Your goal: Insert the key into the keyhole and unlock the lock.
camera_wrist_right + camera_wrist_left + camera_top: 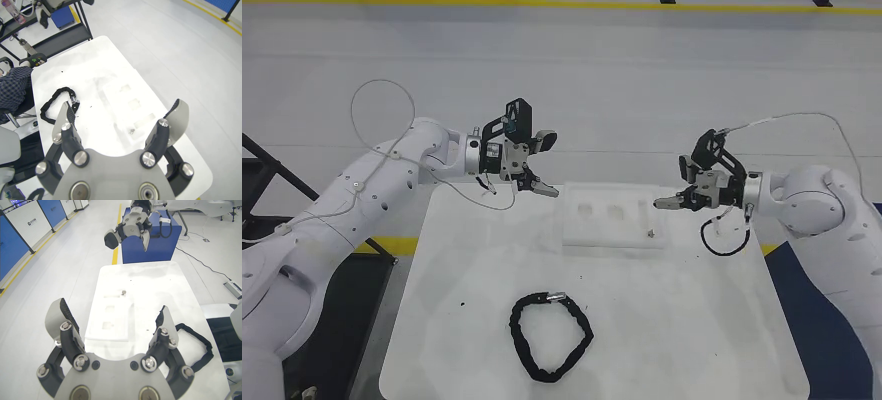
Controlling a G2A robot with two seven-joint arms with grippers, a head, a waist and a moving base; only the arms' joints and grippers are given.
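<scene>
On the foam tray, the tiny key looks light, stiff, slippery; pinch its head. Meanwhile the left gripper and right gripper gape wide, empty.

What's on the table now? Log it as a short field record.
lock: black chain loop, flat on the table, apart from the tray
key: on the white foam tray, at one end
left gripper: fingers open, empty, near the tray's other end
right gripper: fingers open, empty, near the key end
progress: key not yet picked up
</scene>
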